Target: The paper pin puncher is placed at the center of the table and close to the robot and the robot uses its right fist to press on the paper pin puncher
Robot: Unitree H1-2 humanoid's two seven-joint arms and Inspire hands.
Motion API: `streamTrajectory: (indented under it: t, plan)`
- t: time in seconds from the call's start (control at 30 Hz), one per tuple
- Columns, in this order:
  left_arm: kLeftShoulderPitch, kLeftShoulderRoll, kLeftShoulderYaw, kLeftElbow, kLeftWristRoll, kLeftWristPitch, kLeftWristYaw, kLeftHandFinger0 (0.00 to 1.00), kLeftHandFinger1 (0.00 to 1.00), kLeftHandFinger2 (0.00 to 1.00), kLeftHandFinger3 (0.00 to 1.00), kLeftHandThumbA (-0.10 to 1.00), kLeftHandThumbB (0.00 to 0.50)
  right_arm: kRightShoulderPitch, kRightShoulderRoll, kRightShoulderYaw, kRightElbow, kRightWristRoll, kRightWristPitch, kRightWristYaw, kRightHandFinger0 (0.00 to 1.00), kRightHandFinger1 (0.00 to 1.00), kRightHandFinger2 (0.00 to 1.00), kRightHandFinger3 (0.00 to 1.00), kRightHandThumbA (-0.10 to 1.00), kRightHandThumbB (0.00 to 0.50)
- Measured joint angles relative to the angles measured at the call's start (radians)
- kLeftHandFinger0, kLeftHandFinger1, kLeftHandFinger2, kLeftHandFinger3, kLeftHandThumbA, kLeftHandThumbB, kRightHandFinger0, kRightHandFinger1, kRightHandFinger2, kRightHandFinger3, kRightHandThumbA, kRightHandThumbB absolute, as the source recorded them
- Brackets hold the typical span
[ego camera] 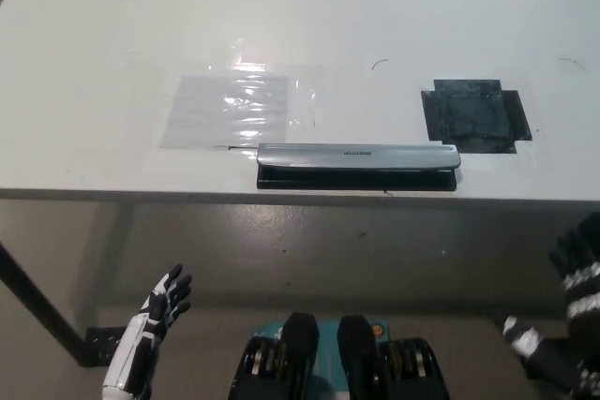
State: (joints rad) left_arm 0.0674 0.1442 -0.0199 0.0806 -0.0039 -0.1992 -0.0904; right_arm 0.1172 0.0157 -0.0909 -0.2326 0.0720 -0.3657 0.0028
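Puncher: the paper pin puncher (357, 166) lies on the white table (112, 35), at its near edge and roughly central, untouched — a silver top bar over a black base.
Long axis: it runs left to right across the picture, parallel with the table's near edge, so the broad bar faces upward along its whole length.
Right hand: the black right hand (581, 274) shows only at the picture's right border, above the level of the tabletop and well apart from the puncher. It is cut off by the frame, and I cannot tell whether its fingers are curled into a fist or spread.
Left hand: the white left hand (155, 325) rests at lower left, below the table, fingers apart and holding nothing.
Key relation: from the right hand the puncher lies ahead and to the left, its right end being the nearer end. Neither hand is close, and neither is clearly the nearer.
Step judged: pressing not yet begun; the right arm would need to travel inward over the table edge — then come down on the bar.
Nearby: a clear plastic sheet (234, 108) lies just behind the puncher's left end, and a dark taped patch (475, 115) sits behind its right end.
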Motion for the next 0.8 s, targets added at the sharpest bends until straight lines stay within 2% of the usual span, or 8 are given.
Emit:
streamTrajectory:
  t: [0.1,0.27,0.5,0.63,0.67,0.73,0.77,0.8]
  plan:
    - [0.000,0.000,0.000,0.000,0.000,0.000,-0.001,1.00,1.00,1.00,1.00,1.00,0.150,-0.074,0.002,-0.002,-0.097,0.008,0.041,-0.011,0.00,0.00,0.00,0.00,1.00,0.261]
    - [0.001,-0.001,0.000,0.000,0.000,0.000,-0.001,1.00,1.00,1.00,1.00,1.00,0.150,-0.273,0.032,0.005,-0.191,0.004,0.158,-0.030,0.00,0.00,0.00,0.00,1.00,0.240]
    - [0.001,0.000,0.000,0.000,0.000,0.000,-0.001,1.00,1.00,1.00,1.00,1.00,0.171,-0.537,0.084,0.042,-0.162,0.008,0.312,-0.041,0.00,0.00,0.01,0.00,1.00,0.231]
    - [0.000,0.001,0.000,0.000,0.000,-0.002,-0.001,1.00,1.00,1.00,1.00,1.00,0.176,-0.691,0.124,0.061,-0.041,0.011,0.395,-0.050,0.00,0.00,0.02,0.00,1.00,0.188]
    - [0.000,0.001,0.000,0.000,0.000,-0.002,-0.002,1.00,1.00,1.00,1.00,1.00,0.191,-0.726,0.134,0.065,0.004,0.011,0.408,-0.052,0.00,0.00,0.06,0.02,1.00,0.206]
    - [-0.001,0.002,0.000,0.000,0.000,-0.004,-0.002,1.00,1.00,1.00,1.00,1.00,0.196,-0.787,0.148,0.074,0.097,0.009,0.429,-0.054,0.00,0.08,0.27,0.14,1.00,0.220]
    - [-0.001,0.003,0.000,0.000,0.000,-0.005,-0.002,1.00,1.00,1.00,1.00,1.00,0.189,-0.825,0.157,0.080,0.164,0.009,0.442,-0.055,0.04,0.16,0.39,0.23,1.00,0.221]
    - [-0.002,0.003,0.000,0.000,0.000,-0.006,-0.002,1.00,1.00,1.00,1.00,1.00,0.190,-0.845,0.162,0.084,0.218,0.009,0.451,-0.055,0.05,0.20,0.43,0.28,1.00,0.228]
